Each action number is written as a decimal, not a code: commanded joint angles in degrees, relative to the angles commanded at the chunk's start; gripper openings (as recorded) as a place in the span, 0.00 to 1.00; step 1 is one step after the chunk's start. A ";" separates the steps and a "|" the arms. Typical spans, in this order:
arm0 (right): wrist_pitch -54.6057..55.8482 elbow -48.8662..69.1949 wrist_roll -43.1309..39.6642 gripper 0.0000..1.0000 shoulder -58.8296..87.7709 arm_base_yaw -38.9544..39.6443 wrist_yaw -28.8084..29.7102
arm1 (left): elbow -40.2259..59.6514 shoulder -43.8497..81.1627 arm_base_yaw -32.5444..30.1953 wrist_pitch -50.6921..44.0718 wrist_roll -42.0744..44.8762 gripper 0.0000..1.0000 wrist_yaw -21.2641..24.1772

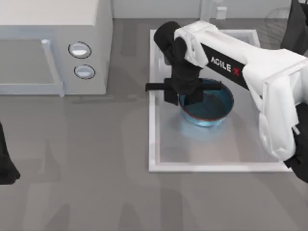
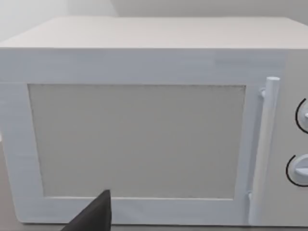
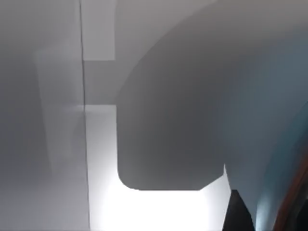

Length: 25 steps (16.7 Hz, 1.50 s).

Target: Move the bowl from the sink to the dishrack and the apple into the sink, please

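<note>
R gripper [image 1: 185, 94] is down at the bowl [image 1: 211, 108], black body sitting over the bowl's far-left rim, inside the sink [image 1: 154, 144]. Can't tell if fingers are spread or clamped on the rim; wrist housing covers them from above.

Top view gives the whole layout: white AgileX arm reaching in from the right across the sink, bowl right under and just beside the gripper, sink rim running left of it. R wrist view is v. close: pale sink floor, a big soft shadow, a dark finger tip [image 3: 238, 214] at the edge, and a sliver of bowl w/ blue wall and reddish-brown rim [image 3: 293, 202]. No overall layout there.

Microwave [image 1: 53, 48] sits well left of the gripper, two round knobs [image 1: 80, 49] facing the sink side. L wrist view shows its door and handle [image 2: 267, 144] head-on, w/ a dark finger tip [image 2: 96, 214] low in frame. L gripper [image 1: 5, 166] parked at far left table edge, mostly cut off; state unclear.

Faucet [image 1: 211, 9] beyond the gripper, faint. Thin dishrack [image 1: 279, 17] wires at top right, barely readable.
</note>
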 joint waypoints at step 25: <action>-30.47 -36.27 27.25 0.00 -63.21 27.74 3.41 | 0.00 0.00 0.00 0.00 0.00 1.00 0.00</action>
